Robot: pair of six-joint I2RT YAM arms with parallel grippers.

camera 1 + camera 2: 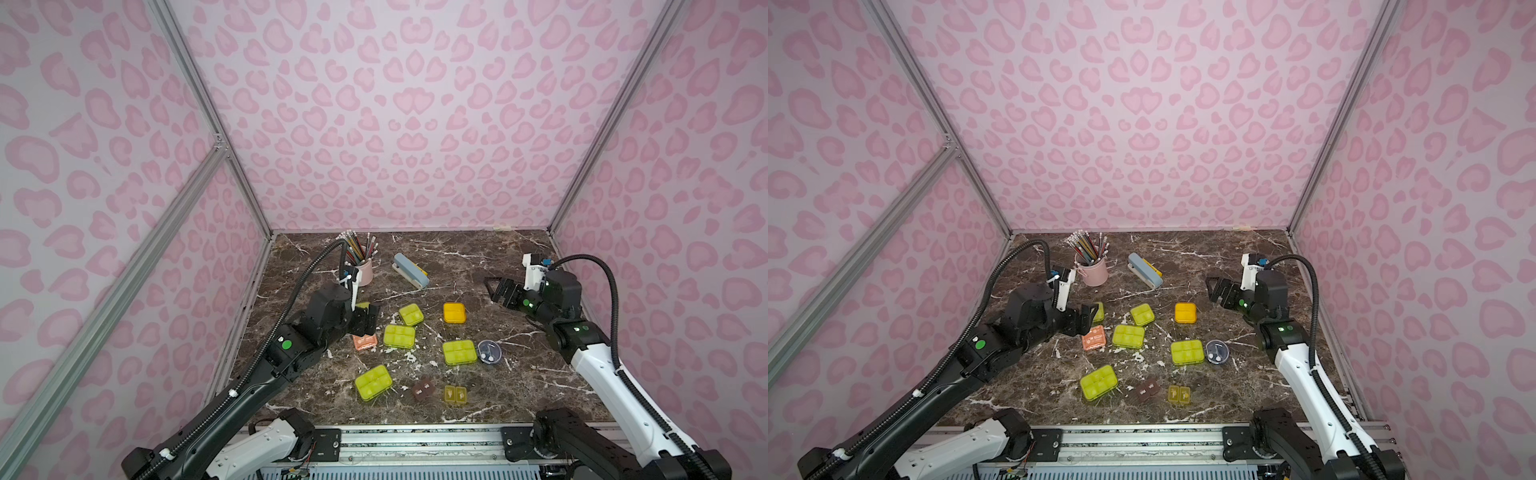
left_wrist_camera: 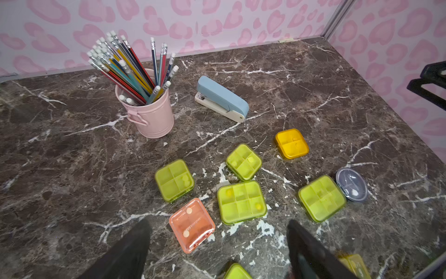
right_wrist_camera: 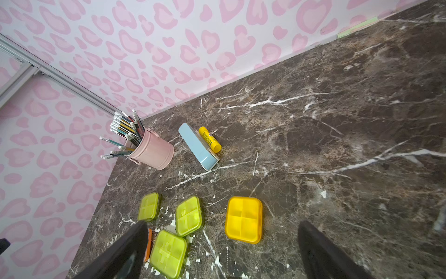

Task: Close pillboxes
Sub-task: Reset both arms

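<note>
Your left gripper [image 2: 218, 223], fingers [image 2: 135, 241] spread and empty, hovers with the salmon box [image 2: 191, 224] just ahead between them. The right gripper [image 3: 222, 223], also spread, faces the amber box [image 3: 243, 219] from farther off.

Lime, amber, salmon, brown and grey are being shown by the pillboxes [image 1: 399, 336]; the dark-brown table [image 1: 478, 257] is being streaked white.

I saw all the pillboxes [image 1: 459, 352] lying flat on the tabletop [image 1: 478, 257], lids down. Five lime boxes [image 1: 399, 336] spread through the middle, the amber box [image 1: 454, 312] toward the back, the salmon box [image 1: 365, 342] at left, and the round grey box [image 1: 489, 352] against one lime box. Nearest me, the brown box [image 1: 424, 389] and the small yellow box [image 1: 456, 395] looked shut, though they were too small to be sure.
</note>
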